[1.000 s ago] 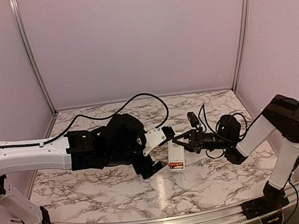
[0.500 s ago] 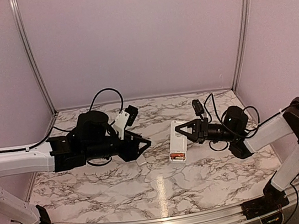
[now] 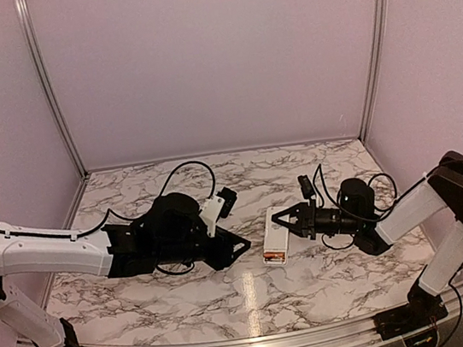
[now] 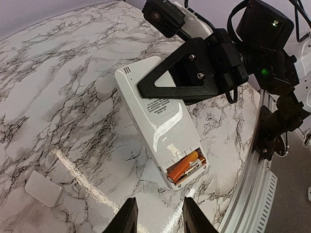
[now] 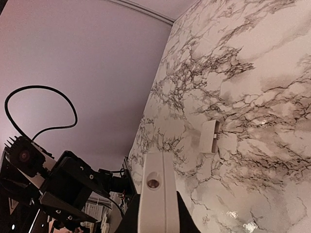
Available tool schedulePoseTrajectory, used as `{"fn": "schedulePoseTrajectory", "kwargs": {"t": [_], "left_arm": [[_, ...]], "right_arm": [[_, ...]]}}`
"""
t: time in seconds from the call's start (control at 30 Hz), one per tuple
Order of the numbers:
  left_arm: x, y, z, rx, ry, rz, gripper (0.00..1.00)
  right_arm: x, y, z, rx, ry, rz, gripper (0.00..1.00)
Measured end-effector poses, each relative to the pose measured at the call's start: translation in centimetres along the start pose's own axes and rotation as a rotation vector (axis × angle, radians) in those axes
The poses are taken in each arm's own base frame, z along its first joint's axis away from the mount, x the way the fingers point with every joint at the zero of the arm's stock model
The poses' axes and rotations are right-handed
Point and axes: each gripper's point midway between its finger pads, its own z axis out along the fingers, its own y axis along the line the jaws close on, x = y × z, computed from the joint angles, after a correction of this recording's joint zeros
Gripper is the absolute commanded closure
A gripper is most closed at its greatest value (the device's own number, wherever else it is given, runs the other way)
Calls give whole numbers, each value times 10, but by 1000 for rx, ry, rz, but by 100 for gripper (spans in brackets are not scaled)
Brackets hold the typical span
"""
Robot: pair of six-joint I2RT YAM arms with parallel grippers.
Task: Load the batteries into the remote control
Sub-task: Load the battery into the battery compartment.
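The white remote control [image 3: 273,238] lies back-up and tilted, its far half held by my right gripper [image 3: 279,218], which is shut on it. In the left wrist view the remote control [image 4: 163,124] has its end compartment uncovered, and the batteries [image 4: 186,167] lie in it: an orange one in front, a darker gold one partly seen beside it. My left gripper [image 4: 158,221] hovers just short of that end, jaws apart with nothing between them. The right wrist view shows the remote's narrow end [image 5: 155,191] clamped between its fingers.
A small white battery cover [image 4: 43,188] lies loose on the marble table [image 3: 332,276], left of the remote; the cover [image 5: 210,137] also shows in the right wrist view. Purple walls close in the back and sides. A metal rail [image 4: 248,194] runs along the near edge.
The left arm drew back from over the remote to the left, then came part way back toward it, its jaws narrowing. The right gripper shifted the remote slightly while holding it.
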Motion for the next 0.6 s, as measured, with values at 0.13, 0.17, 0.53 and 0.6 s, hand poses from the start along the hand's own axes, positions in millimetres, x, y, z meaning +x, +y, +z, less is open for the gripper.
{"fn": "schedulePoseTrajectory", "kwargs": {"t": [0.13,0.17,0.53,0.6], "left_arm": [[16,-7,9,14,43,-18,68],[21,-7,12,13,55,-25,68],[32,-8,23,25,93,-83,74],[28,-10,25,33,88,-86,76]], "right_arm": [[3,-4,2,6,-6,14,100],[3,-4,2,4,-9,12,100],[4,-7,4,-6,-14,31,100],[4,-7,4,-8,-15,31,100]]}}
